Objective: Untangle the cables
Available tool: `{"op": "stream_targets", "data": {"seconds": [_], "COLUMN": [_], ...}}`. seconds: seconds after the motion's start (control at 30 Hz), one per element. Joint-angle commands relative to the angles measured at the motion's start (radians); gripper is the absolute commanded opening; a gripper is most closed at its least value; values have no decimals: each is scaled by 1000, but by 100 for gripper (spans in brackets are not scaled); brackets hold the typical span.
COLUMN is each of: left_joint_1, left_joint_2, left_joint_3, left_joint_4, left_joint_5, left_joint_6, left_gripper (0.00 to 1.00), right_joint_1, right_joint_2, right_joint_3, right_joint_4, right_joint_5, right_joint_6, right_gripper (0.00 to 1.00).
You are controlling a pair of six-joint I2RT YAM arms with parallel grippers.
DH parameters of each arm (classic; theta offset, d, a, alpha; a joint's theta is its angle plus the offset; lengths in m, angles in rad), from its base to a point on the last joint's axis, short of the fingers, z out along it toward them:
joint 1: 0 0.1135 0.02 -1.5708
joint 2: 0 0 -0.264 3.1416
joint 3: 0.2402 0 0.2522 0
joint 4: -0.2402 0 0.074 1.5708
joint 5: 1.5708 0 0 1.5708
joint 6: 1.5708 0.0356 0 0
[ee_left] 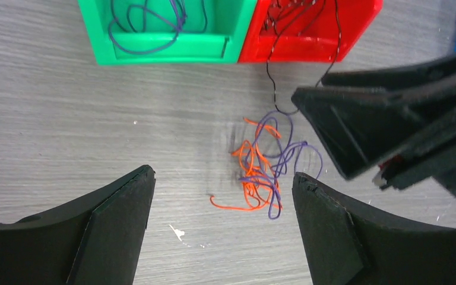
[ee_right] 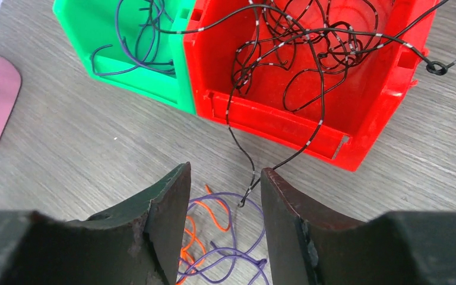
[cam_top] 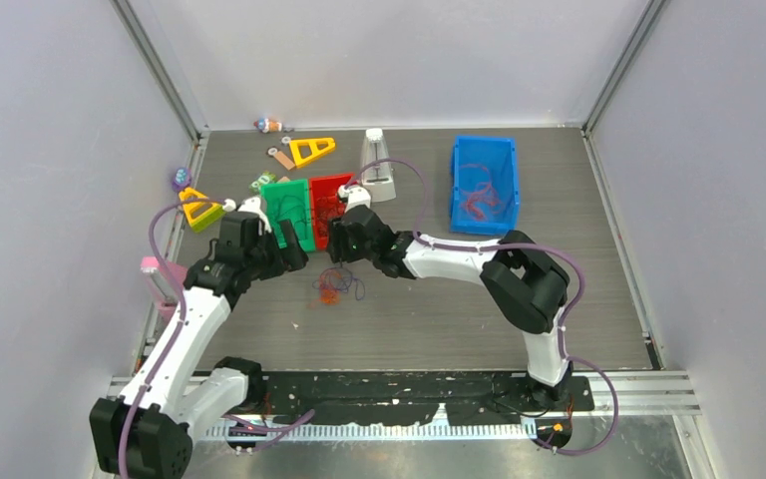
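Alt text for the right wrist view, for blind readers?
The half-open right gripper hangs over tangled orange and purple cables on the table; a black cable trails between its fingers from a red bin. The green bin holds purple cable.

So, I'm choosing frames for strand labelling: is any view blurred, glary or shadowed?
Top external: evenly lit, no glare, cable clump sharp but tiny. Left wrist: clump crisp, faint grey smear beside it, near left fingers soft. Right wrist: black cable sharp, no glare.

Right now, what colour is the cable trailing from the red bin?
The cable is black with pale bands; clearest from right wrist.
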Motion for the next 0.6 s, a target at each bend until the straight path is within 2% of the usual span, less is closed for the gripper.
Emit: {"op": "stream_targets", "data": {"seconds": [0.0, 0.03, 0.1, 0.13, 0.27, 0.3, 0.37, 0.43, 0.57], "left_joint_1": [-8, -9, -12, -13, -23, -27, -33, -38, -54], "left_joint_2": [-86, -95, -102, -101, -98, -99, -99, -100, -79], "left_joint_3": [-79, -91, -112, -118, -144, -152, -165, -175, -192], "left_joint_4": [88, 89, 94, 93, 106, 117, 129, 142, 178], "left_joint_5": [88, 96, 112, 116, 137, 138, 137, 137, 145], "left_joint_6": [-29, -30, -30, -30, -35, -37, -42, -43, -38], "left_gripper": [86, 85, 84, 84, 84, 84, 84, 84, 84], "right_joint_1": [-1, -4, -10, -14, -31, -34, -38, -39, -43], "right_joint_2": [17, 22, 26, 25, -2, -10, -38, -71, -137], "right_joint_3": [89, 102, 114, 121, 108, 100, 79, 52, 5], "right_joint_4": [-31, -33, -41, -49, -52, -50, -38, -22, -20], "right_joint_5": [71, 72, 76, 80, 64, 58, 41, 19, 17], "right_joint_6": [6, 2, -1, -3, -17, -20, -30, -43, -52], "right_gripper": [50, 40, 30, 30, 41, 48, 55, 59, 61]}}
